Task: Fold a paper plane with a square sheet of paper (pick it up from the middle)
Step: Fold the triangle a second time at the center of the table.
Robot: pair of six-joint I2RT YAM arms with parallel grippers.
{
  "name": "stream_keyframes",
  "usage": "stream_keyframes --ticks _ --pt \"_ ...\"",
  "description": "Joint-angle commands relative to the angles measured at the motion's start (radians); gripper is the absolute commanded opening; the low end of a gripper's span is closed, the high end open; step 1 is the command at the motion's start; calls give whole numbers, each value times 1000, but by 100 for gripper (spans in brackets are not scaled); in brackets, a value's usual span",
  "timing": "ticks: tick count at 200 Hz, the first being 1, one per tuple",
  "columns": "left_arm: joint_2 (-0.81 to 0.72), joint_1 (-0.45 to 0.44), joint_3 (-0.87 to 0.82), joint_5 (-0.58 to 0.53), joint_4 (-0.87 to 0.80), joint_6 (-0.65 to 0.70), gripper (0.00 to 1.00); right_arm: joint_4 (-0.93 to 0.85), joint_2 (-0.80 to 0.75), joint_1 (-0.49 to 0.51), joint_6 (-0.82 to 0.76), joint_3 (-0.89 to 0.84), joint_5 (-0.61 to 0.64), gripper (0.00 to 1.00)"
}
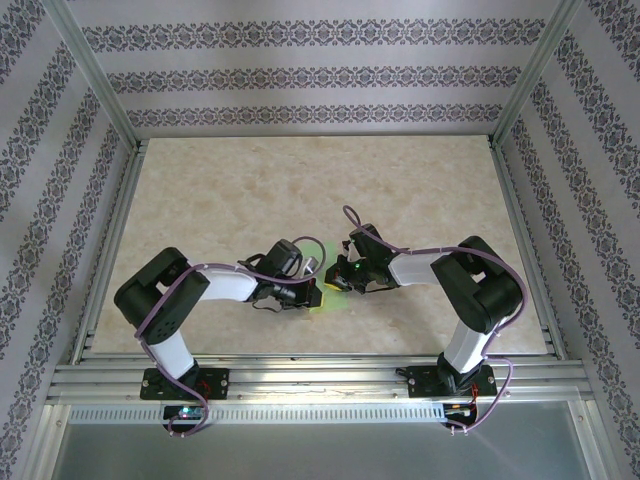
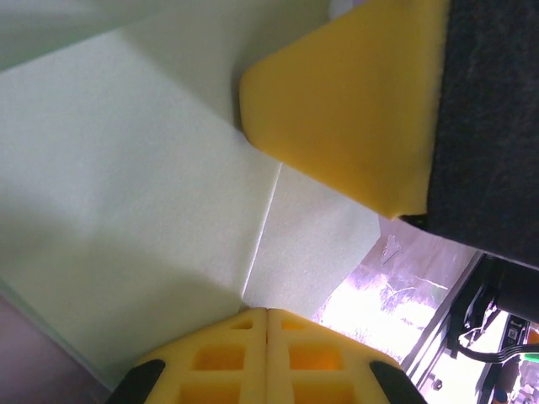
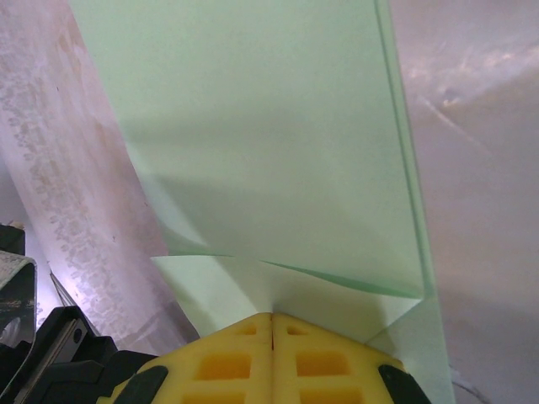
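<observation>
Both arms meet near the front middle of the table [image 1: 250, 190], with the folded green paper [image 3: 269, 151] between them (in the top view it's mostly hidden under the wrists). The right gripper [image 3: 272, 324] is pinched shut on one end of it. From there the long axis runs straight away from the fingers, edges nearly parallel. The left gripper [image 2: 266, 324] is clamped shut right on a crease, and a yellow finger [image 2: 345, 109] of the right one presses the sheet just beyond.
</observation>
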Motion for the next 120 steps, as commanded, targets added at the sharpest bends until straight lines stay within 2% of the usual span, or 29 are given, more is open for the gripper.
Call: stream_keyframes --ticks 1,38,74,120 --pt "-22 -17 -50 -2 -16 -21 0 -82 33 -13 -10 -40 62 0" --pt "-73 -17 -102 -15 0 -41 0 -86 31 -15 -12 -49 73 0" --pt "-143 -18 -151 -56 -78 -17 0 -84 35 -16 -12 -50 73 0" --pt "-332 -20 -178 -113 -79 -22 0 -78 27 -17 -6 -47 67 0"
